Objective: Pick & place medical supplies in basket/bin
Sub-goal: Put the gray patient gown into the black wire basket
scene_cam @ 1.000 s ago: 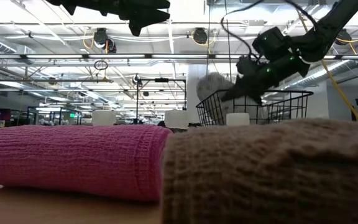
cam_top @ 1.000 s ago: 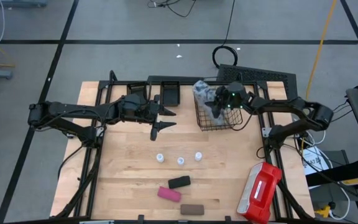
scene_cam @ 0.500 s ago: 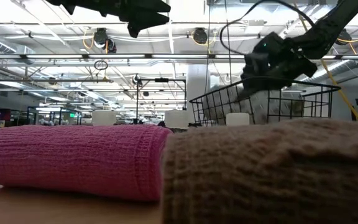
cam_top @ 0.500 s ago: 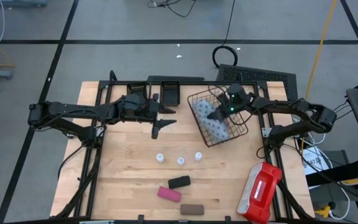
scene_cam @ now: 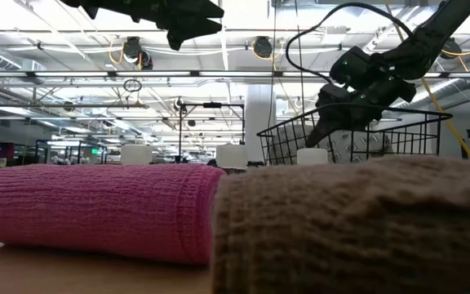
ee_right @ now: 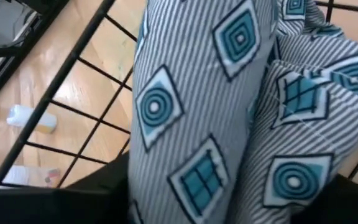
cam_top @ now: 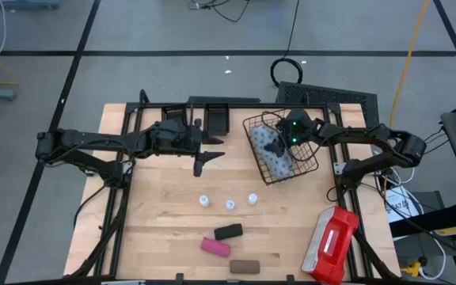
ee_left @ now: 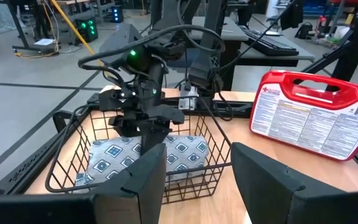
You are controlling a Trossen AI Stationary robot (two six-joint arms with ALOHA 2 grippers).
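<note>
So your right tool (cam_top: 279, 142) is down inside the wire basket (cam_top: 307, 162), right against the patterned soft pack (cam_top: 274, 162) lying in it; can't tell if its fingers are closed on the pack. Your left tool (cam_top: 212, 150) hangs spread apart over the table (cam_top: 157, 214), beside the basket. Three vials (cam_top: 229, 204) and the pink, black and brown blocks (cam_top: 228, 245) sit nearer the front edge.

Both slim, jointed arms are matte black. The right claw (ee_left: 143, 127), upper left of the left wrist view, shows a green light and looping black cables.
</note>
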